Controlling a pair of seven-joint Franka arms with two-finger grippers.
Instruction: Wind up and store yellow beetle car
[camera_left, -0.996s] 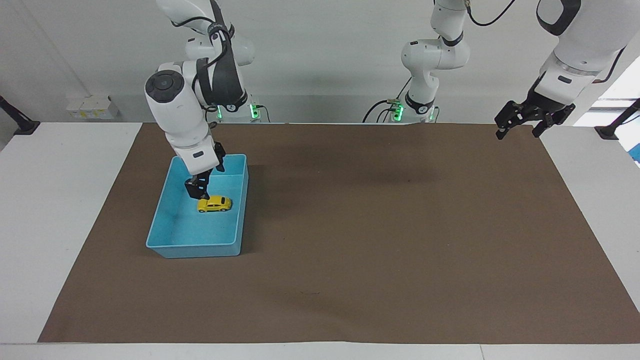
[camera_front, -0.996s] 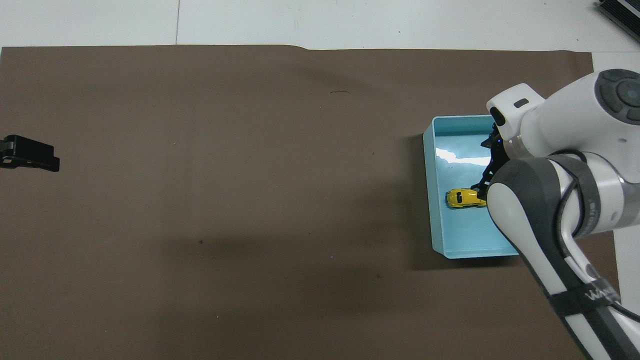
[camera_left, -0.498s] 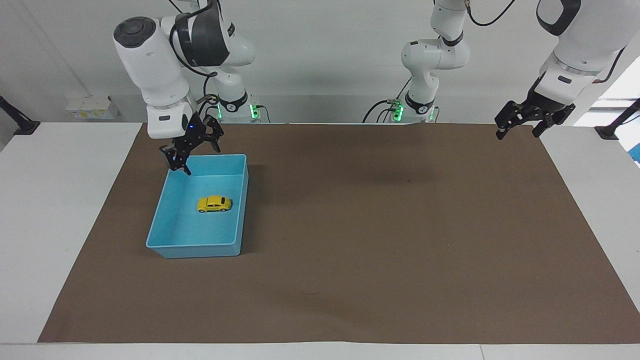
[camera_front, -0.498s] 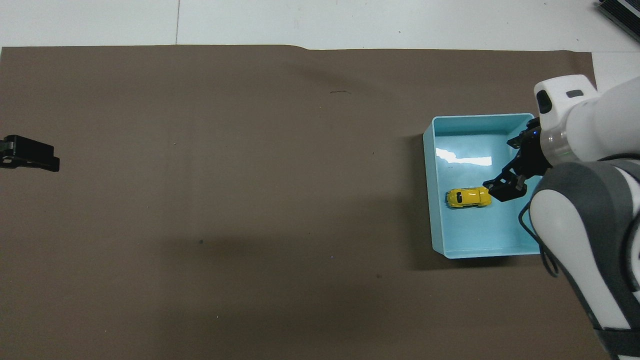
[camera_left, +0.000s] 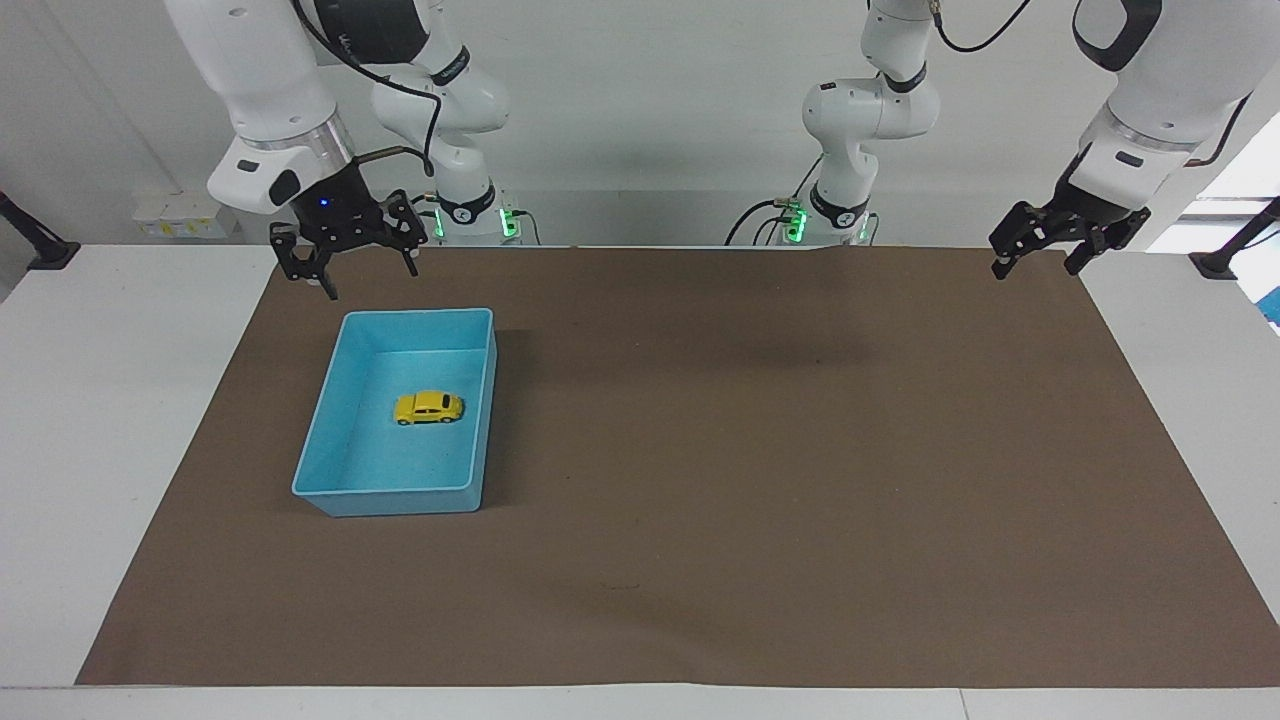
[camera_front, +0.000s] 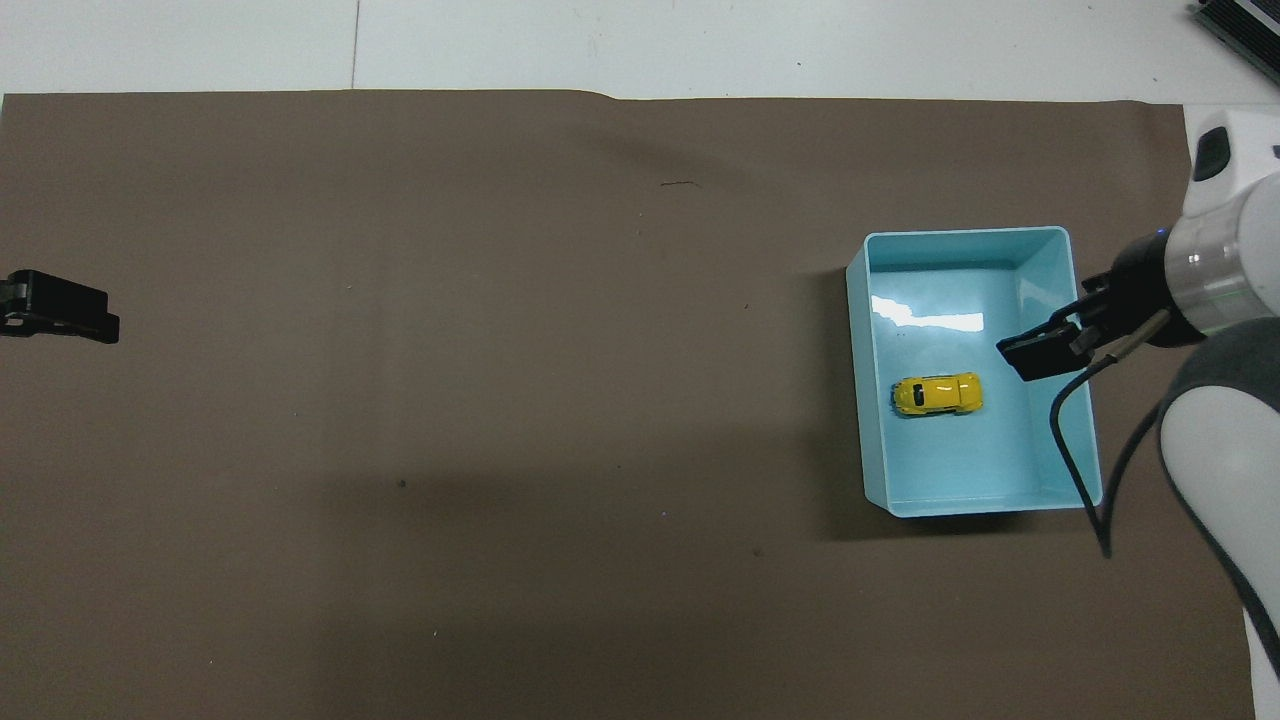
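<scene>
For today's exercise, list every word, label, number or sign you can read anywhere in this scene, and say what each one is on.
No text can be read here.
The yellow beetle car in the blue bin: no lettering shows.
The brown mat: plain, no print.
Black band on the right arm: faint white marks at its edge, too small to read.
</scene>
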